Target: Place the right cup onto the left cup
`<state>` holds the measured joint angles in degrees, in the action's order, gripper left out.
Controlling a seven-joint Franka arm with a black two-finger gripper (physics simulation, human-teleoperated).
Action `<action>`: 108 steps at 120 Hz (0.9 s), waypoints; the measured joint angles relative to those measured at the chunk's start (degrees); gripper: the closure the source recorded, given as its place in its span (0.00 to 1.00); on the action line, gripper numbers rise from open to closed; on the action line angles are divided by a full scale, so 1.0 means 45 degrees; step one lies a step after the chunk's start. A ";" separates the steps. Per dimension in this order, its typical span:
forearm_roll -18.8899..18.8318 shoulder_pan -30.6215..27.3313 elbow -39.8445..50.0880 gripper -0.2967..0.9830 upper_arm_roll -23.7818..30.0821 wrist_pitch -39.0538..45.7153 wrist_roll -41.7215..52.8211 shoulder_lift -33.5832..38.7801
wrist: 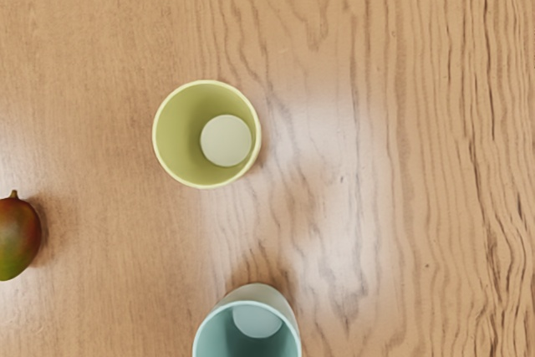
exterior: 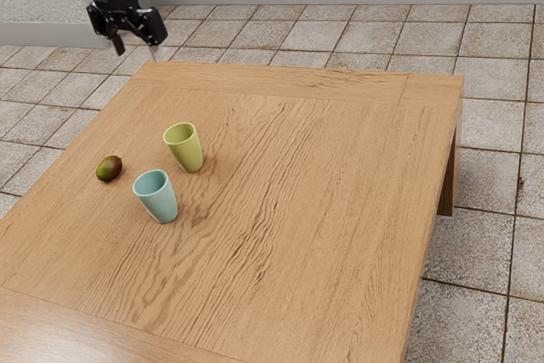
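A: On your brown wooden table (exterior: 323,210) stands a ceramic-looking, tapered yellow-green cup (exterior: 189,155); beside it, a ceramic-looking, tapered pale-blue cup (exterior: 161,204). Near it, an oval red-green mango (exterior: 109,168).

B: Your risk? Lower one off-centre and its base may catch the other's rim, toppling it. Fingers?

A: Your black two-finger gripper (exterior: 136,48), well apart from the yellow-green cup, has them spread, holding nothing.
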<state>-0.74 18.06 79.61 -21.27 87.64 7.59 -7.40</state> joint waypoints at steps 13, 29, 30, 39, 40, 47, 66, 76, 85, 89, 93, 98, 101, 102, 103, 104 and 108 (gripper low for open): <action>0.0016 0.0039 0.0207 0.24 0.0017 0.0173 0.0041 0.0036; 0.0111 -0.0109 0.1857 0.24 0.0019 0.0890 -0.0008 0.0412; 0.0114 -0.0122 0.1968 0.24 0.0019 0.0944 -0.0026 0.0454; 0.0127 -0.0246 0.3020 0.24 0.0139 0.1360 -0.0299 0.0961; 0.0127 -0.0268 0.3139 0.24 0.0172 0.1398 -0.0345 0.1028; 0.0119 -0.0426 0.3894 0.24 0.0421 0.1632 -0.0724 0.1422; 0.0164 -0.0636 0.6323 0.24 0.0870 0.2848 -0.2292 0.2215; 0.0189 -0.0337 0.7708 0.24 0.0942 0.3687 -0.3086 0.2768; 0.0186 -0.0102 0.8792 0.25 0.1078 0.4419 -0.3720 0.3248; 0.0181 -0.0072 0.9235 0.25 0.1103 0.4731 -0.3977 0.3461; 0.0177 -0.0076 0.9687 0.25 0.1116 0.5008 -0.4221 0.3719; 0.0171 -0.0116 1.0259 0.25 0.1130 0.5327 -0.4509 0.4084; 0.0167 -0.0141 1.0537 0.25 0.1138 0.5492 -0.4672 0.4252; 0.0167 -0.0149 1.0618 0.25 0.1140 0.5542 -0.4725 0.4293; 0.0165 -0.0154 1.0695 0.25 0.1138 0.5591 -0.4777 0.4330; 0.0165 -0.0160 1.0762 0.25 0.1137 0.5637 -0.4829 0.4360; 0.0164 -0.0175 1.0963 0.25 0.1141 0.5805 -0.5028 0.4441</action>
<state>-0.01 17.27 128.95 -16.13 113.76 -15.04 12.58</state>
